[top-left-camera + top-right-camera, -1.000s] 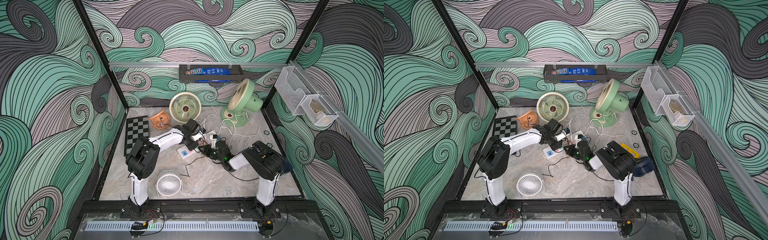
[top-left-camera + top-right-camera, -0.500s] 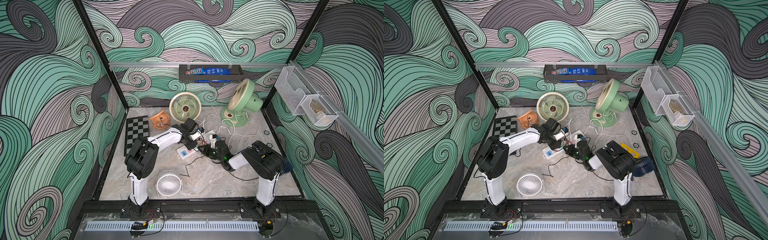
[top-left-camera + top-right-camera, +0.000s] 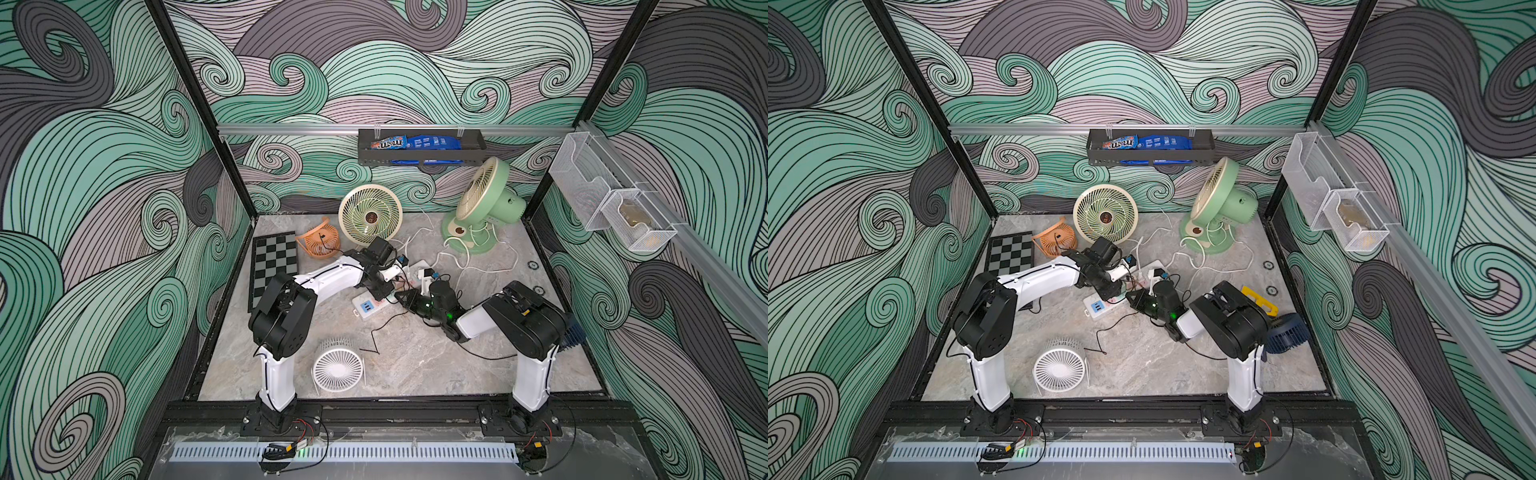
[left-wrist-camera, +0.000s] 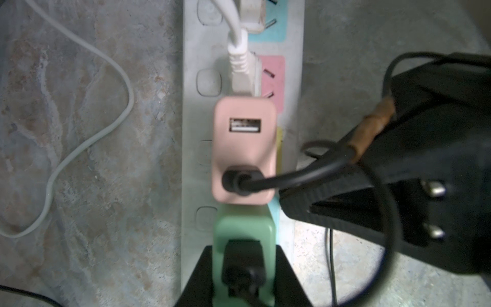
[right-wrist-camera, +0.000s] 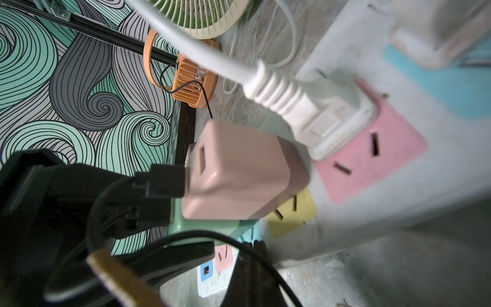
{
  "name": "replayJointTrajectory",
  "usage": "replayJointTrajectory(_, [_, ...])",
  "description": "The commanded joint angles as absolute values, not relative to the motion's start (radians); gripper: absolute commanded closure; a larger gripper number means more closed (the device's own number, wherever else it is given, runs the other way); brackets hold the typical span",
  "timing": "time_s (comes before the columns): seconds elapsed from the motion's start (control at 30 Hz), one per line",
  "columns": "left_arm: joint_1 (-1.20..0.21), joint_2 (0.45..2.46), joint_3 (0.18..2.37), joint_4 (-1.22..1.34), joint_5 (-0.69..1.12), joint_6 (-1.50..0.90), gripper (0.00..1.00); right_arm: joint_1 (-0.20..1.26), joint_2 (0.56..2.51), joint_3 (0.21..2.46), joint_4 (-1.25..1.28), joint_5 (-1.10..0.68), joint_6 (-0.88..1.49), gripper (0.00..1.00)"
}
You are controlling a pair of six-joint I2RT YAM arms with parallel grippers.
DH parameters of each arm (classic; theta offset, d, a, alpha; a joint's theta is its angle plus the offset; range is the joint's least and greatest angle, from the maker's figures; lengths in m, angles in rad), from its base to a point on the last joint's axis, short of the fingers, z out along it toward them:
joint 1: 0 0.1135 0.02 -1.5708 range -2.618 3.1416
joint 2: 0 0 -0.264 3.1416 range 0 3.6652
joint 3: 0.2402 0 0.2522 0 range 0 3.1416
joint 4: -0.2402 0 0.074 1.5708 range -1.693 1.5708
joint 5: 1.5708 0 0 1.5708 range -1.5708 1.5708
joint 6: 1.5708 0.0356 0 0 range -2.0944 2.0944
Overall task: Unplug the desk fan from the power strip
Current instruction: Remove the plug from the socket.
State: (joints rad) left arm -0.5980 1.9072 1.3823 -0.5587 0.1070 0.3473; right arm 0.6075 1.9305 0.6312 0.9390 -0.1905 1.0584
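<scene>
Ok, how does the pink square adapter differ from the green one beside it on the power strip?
The pink square adapter shows an empty USB port beside its black cable; the mint-green square adapter shows only a black plug. The left gripper clamps the green one; the pink stands free. Both sit in the long white power strip.

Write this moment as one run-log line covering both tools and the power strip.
left tool: shut on green adapter in power strip | right tool: shut, tip at its edge beside pink adapter
</scene>
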Motion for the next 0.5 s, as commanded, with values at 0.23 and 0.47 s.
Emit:
replayJointTrajectory(0.23, [-0.592,1.877,1.398,-0.542,0.092,0.337,1.0,0.614,1.968,0.627,0.807,-0.166,1.046,1.0])
replayJointTrajectory(0.47, [-0.598,1.888,1.398,-0.551,0.129,0.358,1.0,0.615,1.966,0.624,0.808,-0.163,1.048,1.0])
